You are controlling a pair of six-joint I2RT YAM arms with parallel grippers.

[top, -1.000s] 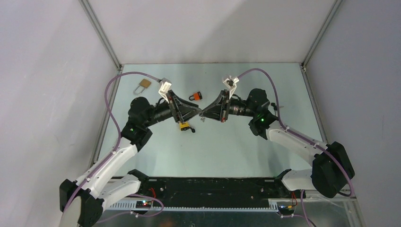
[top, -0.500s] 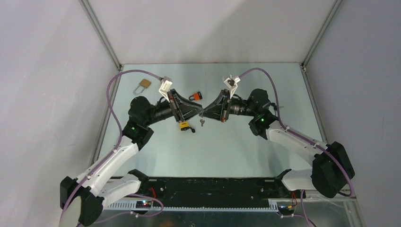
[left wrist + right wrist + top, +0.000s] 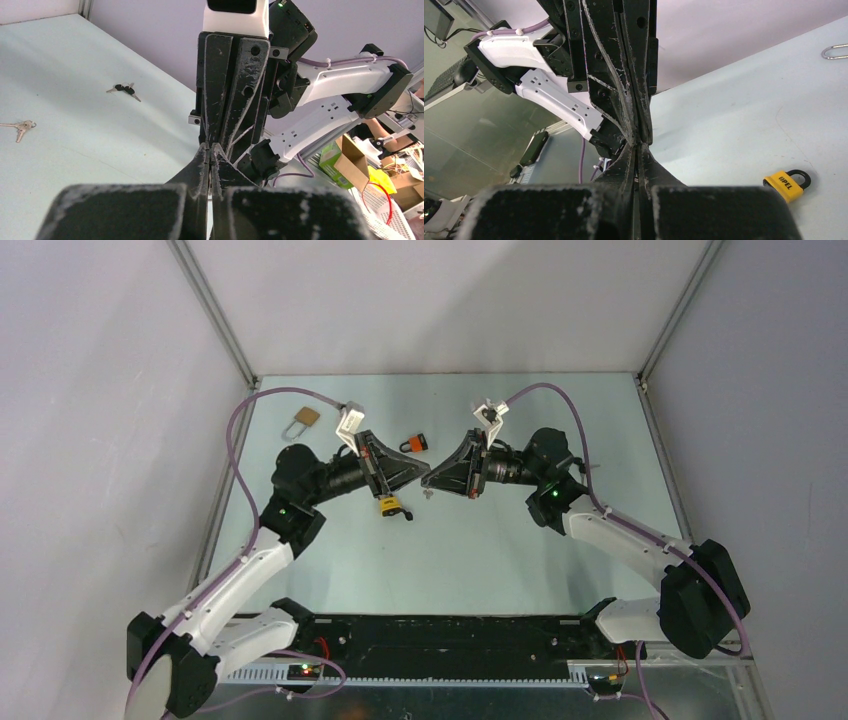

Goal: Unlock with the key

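From above, the left gripper [image 3: 419, 477] and right gripper [image 3: 431, 481] meet tip to tip over the table [image 3: 520, 550]. A small key [image 3: 428, 493] shows just below them, hanging or lying I cannot tell, and the yellow padlock [image 3: 390, 506] lies beside the left gripper. The left wrist view shows the left jaws pressed together with nothing visible between them, and black-headed keys [image 3: 125, 90] and silver keys [image 3: 20, 127] lie apart on the table. The right wrist view shows the right jaws likewise together, touching the left tips.
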